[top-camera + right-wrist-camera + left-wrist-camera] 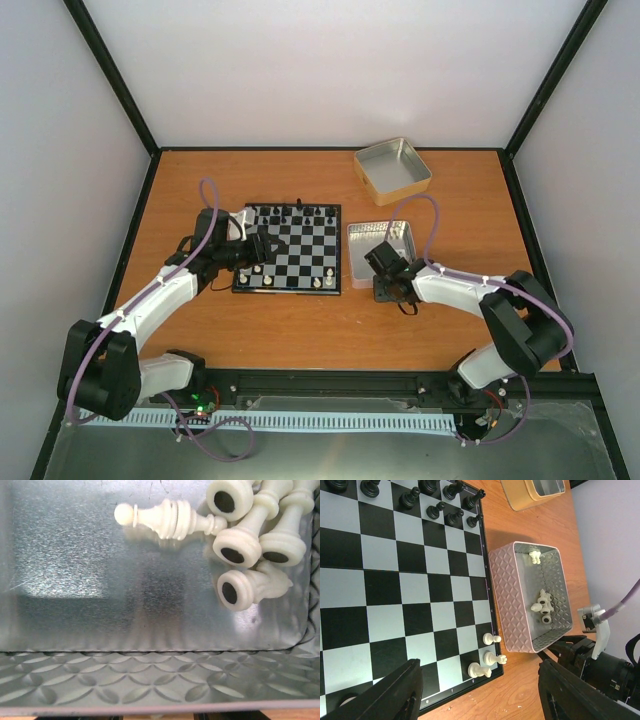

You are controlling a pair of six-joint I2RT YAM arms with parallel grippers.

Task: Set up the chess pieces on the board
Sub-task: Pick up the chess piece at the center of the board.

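The board (290, 248) lies mid-table, with black pieces along its far rows and a few cream-white chess pieces (322, 279) on its near rows. In the left wrist view three white pieces (489, 656) stand at the board's (395, 590) near corner. More white pieces (245, 540) lie on their sides in a patterned metal tin (380, 240) right of the board. My left gripper (480, 695) is open and empty above the board's near-left part (262, 250). My right gripper (388, 270) is at the tin's near wall. Only its fingertips (100, 717) show below the rim, apart.
A second, empty tin (392, 170) with a tan outside sits at the back right of the wooden table (300, 330). Grey walls enclose the table on three sides. The tin's pink rim (495, 600) lies close to the board's right edge.
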